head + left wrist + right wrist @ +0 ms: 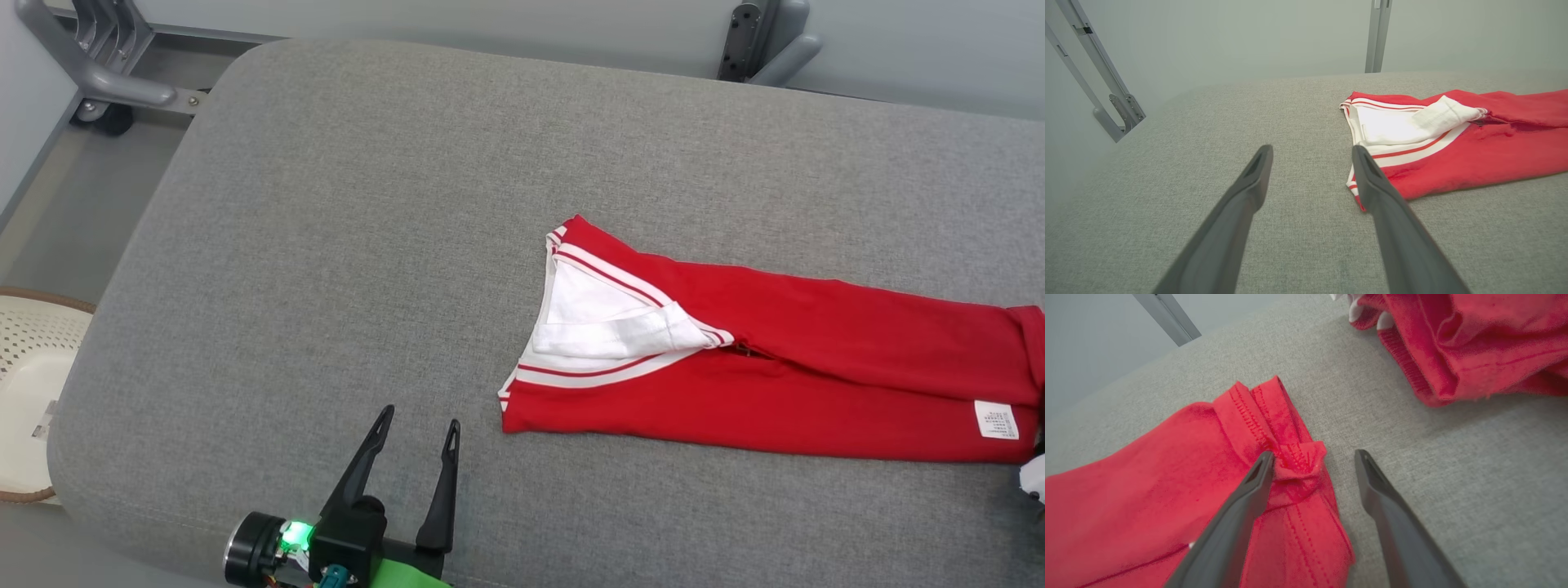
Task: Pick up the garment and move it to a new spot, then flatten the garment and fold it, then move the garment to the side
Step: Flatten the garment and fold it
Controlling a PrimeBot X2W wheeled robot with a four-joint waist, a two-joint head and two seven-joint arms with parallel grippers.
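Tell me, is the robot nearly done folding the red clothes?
Not yet, it seems: the garment lies flat on the cushion, folded into a long strip. In hand: nothing is gripped. The left pincer hovers open by the striped end, and the right pincer is open over the hem. Left: probably more folding, then moving it aside.

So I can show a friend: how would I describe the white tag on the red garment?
On the big grey cushion lies a red garment, right of the middle. Near its right end sits the tag: a small white rectangle with tiny print, unlike the larger plain white lining at the striped left end.
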